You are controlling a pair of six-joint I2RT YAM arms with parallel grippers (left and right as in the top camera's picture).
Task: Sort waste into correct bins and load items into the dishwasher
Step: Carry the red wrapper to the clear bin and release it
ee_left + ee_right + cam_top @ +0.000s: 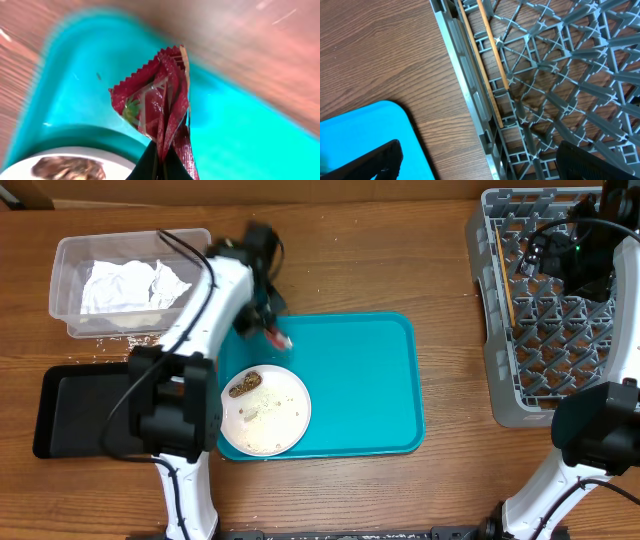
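The left gripper (272,328) hangs over the far left corner of the large teal serving tray (360,380), its jaws pinched on a small red wrapper (281,339). On the tray's near left part sits a round white plate (280,425) carrying a brown food lump (245,384). Left of the tray, a clear plastic rectangular tub (62,290) holds a crumpled white paper napkin (130,285), with loose white rice grains (115,340) on the wooden table (440,270) just beside its near wall. A shallow black rectangular tray (75,410) lies nearer the robot. At the far right stands a large grey plastic dish rack (500,395), with the right gripper (545,255) above it. From the left wrist, the wrapper's crinkled, zigzag-edged foil is clamped at its lower end between the dark fingers (145,167), above blurred teal; whether it touches the tray cannot be told. The plate and lump show at the lower left. From the right wrist, the two dark fingers stand wide apart and hold nothing, while thin wooden chopsticks (487,65) lie side by side inside the rack along its left wall.
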